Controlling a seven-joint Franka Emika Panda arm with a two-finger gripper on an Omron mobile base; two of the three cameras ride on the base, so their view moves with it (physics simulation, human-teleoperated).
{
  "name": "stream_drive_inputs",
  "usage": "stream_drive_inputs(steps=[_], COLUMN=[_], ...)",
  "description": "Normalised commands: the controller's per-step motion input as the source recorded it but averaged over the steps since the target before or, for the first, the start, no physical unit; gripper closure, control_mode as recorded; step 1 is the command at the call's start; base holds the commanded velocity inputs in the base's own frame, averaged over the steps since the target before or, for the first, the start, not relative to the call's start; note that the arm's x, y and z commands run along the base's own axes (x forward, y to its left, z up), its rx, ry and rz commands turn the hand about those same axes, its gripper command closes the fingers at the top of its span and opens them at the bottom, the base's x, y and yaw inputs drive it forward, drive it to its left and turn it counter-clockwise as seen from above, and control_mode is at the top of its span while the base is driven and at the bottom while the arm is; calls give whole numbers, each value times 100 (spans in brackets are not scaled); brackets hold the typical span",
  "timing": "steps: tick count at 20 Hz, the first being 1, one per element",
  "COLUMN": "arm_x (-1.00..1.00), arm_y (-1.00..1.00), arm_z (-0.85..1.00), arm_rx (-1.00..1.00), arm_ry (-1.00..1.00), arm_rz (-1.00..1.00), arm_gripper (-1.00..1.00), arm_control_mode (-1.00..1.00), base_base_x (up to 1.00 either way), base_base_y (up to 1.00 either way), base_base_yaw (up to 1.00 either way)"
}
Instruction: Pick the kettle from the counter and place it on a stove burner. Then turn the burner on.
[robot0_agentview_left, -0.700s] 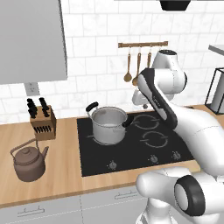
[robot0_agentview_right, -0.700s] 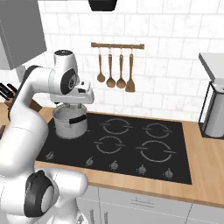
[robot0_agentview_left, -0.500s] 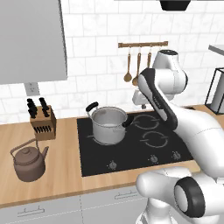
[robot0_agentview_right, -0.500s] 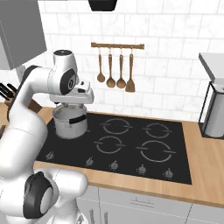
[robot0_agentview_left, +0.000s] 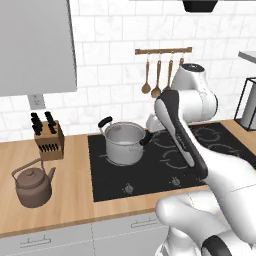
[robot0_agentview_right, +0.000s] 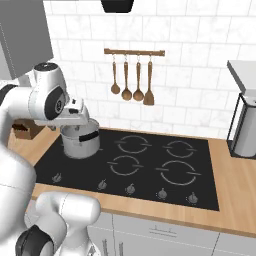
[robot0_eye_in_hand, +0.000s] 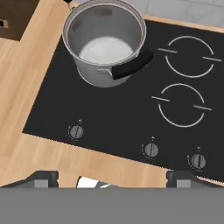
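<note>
A small squat brown-bronze metal kettle (robot0_agentview_left: 33, 186) with an arched top handle and knobbed lid is seen standing upright on the light tan wood-grain counter (robot0_agentview_left: 75, 165), left of the flat black glass cooktop (robot0_agentview_left: 150, 165) and in front of a wooden knife block (robot0_agentview_left: 48, 141). It is judged rigid, moderately heavy and smooth-sided, so the arched handle is the likely hold. A shiny steel pot (robot0_eye_in_hand: 105, 41) with black handles occupies one burner; a free grey ring burner (robot0_eye_in_hand: 182, 105) lies beside it. The two-finger gripper (robot0_eye_in_hand: 111, 178), spread wide and empty, is held high above the cooktop's front edge, well apart from the kettle.

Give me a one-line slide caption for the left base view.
Bronze kettle waits on the wooden counter left of the cooktop, where a steel pot sits.
</note>
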Motion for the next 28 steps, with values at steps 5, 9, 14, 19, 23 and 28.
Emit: stream_drive_inputs(steps=[5, 9, 14, 19, 23, 28], arm_x=[-86, -86, -47, -3, 1, 33], arm_y=[100, 100, 100, 100, 100, 100], arm_z=[-4, -22, -8, 0, 0, 0], arm_rx=[-14, -9, -5, 0, 2, 9], arm_ry=[-8, -16, -9, -3, 0, 0], arm_rz=[17, 22, 16, 4, -2, -14], arm_gripper=[-100, -100, -100, -100, -100, -100], arm_control_mode=[-100, -100, -100, -100, -100, -100], base_base_x=[0, 0, 0, 0, 0, 0], base_base_y=[0, 0, 0, 0, 0, 0], base_base_yaw=[0, 0, 0, 0, 0, 0])
